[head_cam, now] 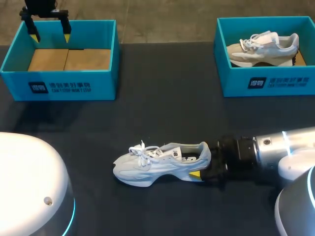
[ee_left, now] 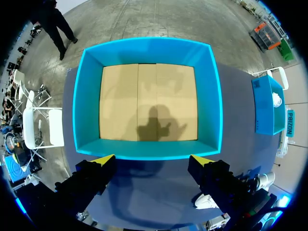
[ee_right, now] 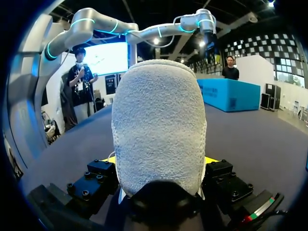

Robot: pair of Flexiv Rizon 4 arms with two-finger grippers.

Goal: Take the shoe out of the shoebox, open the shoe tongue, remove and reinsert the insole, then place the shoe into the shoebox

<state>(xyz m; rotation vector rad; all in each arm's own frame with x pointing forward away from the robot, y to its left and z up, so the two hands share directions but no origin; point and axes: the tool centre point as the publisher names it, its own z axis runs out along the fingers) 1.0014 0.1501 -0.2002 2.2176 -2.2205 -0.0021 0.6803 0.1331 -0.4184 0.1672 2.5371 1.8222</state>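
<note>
Pale shoe (head_cam: 160, 164) sits upright on worktop (head_cam: 162, 108) at 6 o'clock, toe to 9, heel to 3. R pincer (head_cam: 203, 166) clenched on the heel, a finger each side. L pincer (head_cam: 50, 37) released, holding nothing, over empty shoebox (head_cam: 59, 86) at 10 o'clock. Risks, as I judge: heel-only hold low down by the sole, so shoe may pivot or slip if lifted. W/ L pincer well apart, nothing steadies the toe for tongue work.

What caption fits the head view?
Right gripper grips the heel of the white shoe; left gripper hangs open over the empty shoebox.
</note>
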